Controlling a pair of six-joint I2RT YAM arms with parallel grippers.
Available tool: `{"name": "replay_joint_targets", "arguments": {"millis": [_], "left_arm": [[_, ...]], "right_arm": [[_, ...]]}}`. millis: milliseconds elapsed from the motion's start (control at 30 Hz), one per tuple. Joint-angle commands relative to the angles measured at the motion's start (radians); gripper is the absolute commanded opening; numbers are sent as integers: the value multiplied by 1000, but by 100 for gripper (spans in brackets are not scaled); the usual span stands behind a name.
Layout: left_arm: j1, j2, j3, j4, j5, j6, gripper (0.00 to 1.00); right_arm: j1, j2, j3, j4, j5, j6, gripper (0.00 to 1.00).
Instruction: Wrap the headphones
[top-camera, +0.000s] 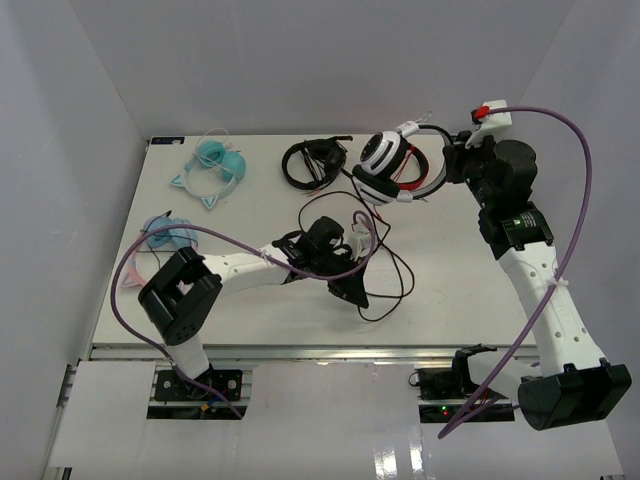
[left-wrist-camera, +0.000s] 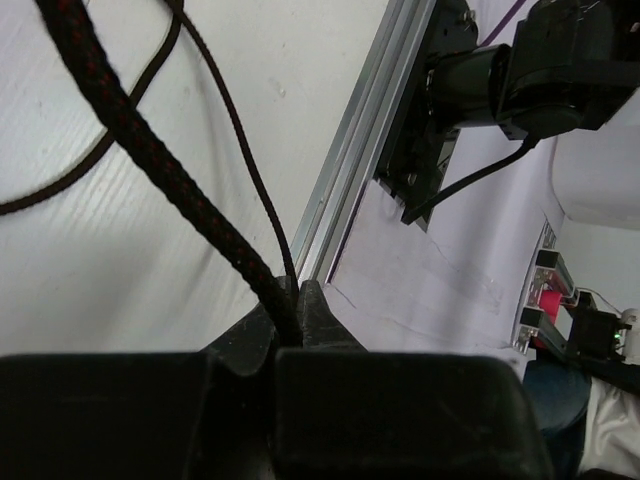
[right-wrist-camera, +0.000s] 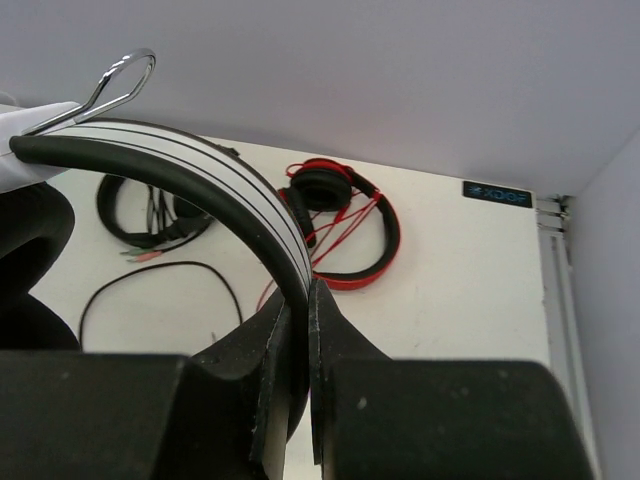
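Observation:
The white headphones (top-camera: 383, 158) with black cushions hang lifted at the back of the table. My right gripper (top-camera: 453, 160) is shut on their white headband (right-wrist-camera: 205, 170), which passes between its jaws in the right wrist view, where the gripper (right-wrist-camera: 305, 300) pinches it. The long black cable (top-camera: 392, 268) trails from the cups in loose loops across the table. My left gripper (top-camera: 352, 293) is shut on this braided cable (left-wrist-camera: 150, 150), which runs up out of the closed jaws of the gripper (left-wrist-camera: 292, 298) in the left wrist view.
Red headphones (right-wrist-camera: 348, 228) lie on the table under the lifted white ones. All-black headphones (top-camera: 312, 162) sit at the back centre. Teal cat-ear headphones (top-camera: 213, 170) and a pale blue pair (top-camera: 165, 236) lie on the left. The table's metal front rail (left-wrist-camera: 350, 170) is close to my left gripper.

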Motion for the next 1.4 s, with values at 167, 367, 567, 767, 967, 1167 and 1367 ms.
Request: {"name": "replay_joint_targets", "arguments": {"millis": [167,367,567,767,967,1167,1367], "left_arm": [[62,-142,28,-287,-74,-18,0],[64,-154,111,-484,-246,-26,0],[64,-139,138,-615,-350,1,0],[96,-140,71,-638,-404,52,0],[179,-96,72,-597,-377,109,0],[201,-47,164,-533,-239,118,0],[200,28,259,-469,-23,110,0]], "right_arm": [[19,-111,-121,249,252,-44,8],[38,-153,-277,299,358,13,8],[18,-186,-345,279,236,210,8],[-157,-164,-245,151,-92,441,8],[-276,-154,-212,166,-644,575,8],[-276,-165,-285,341,-951,672,8],[-199,-154,-336,477,-1112,649,8]]}}
